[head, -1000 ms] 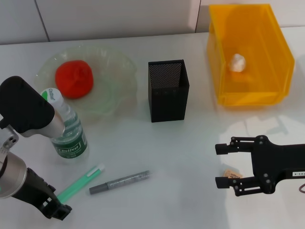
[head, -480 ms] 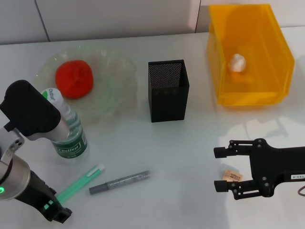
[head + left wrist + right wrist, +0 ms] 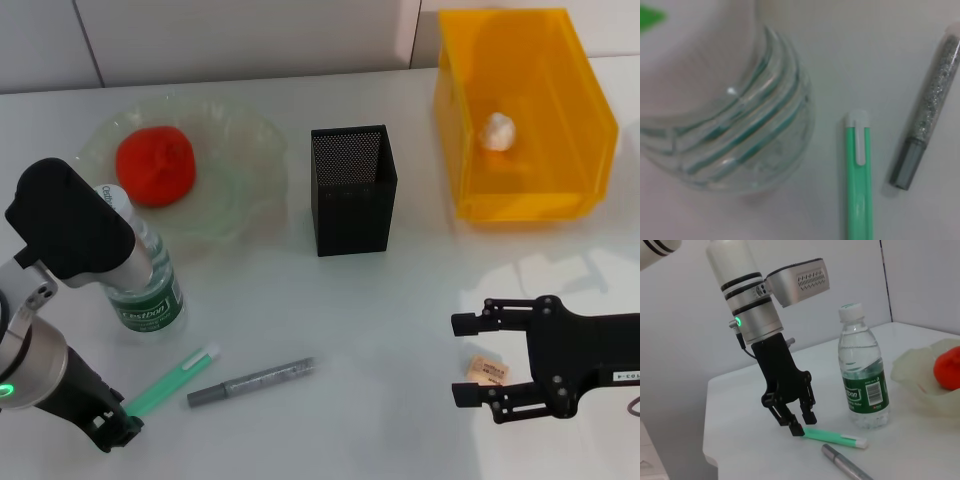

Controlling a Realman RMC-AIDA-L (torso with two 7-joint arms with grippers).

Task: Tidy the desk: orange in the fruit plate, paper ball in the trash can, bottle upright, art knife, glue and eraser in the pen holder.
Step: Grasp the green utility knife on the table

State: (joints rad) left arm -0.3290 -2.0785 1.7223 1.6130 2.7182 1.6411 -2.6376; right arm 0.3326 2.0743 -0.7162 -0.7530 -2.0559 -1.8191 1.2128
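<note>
Left gripper (image 3: 799,421) is closing at the near end of the glue (image 3: 168,381), fingers parted, one tip touching the green stick, nothing clamped yet. Probably lining up to pinch it for the pen holder (image 3: 352,189).

Right gripper (image 3: 472,361) is hovering low with jaws wide apart, straddling the eraser (image 3: 487,371), not closed on it.

Orange (image 3: 155,165) is sitting in the fruit plate (image 3: 251,171); paper ball (image 3: 499,131) is lying in the trash can (image 3: 523,115); bottle (image 3: 141,275) is standing upright on the worktop (image 3: 380,310).

Art knife (image 3: 251,381) is lying just beside the glue.

Right wrist view is showing the left fingers' spread, which the head view hides; left wrist view is showing only bottle, glue, knife.
</note>
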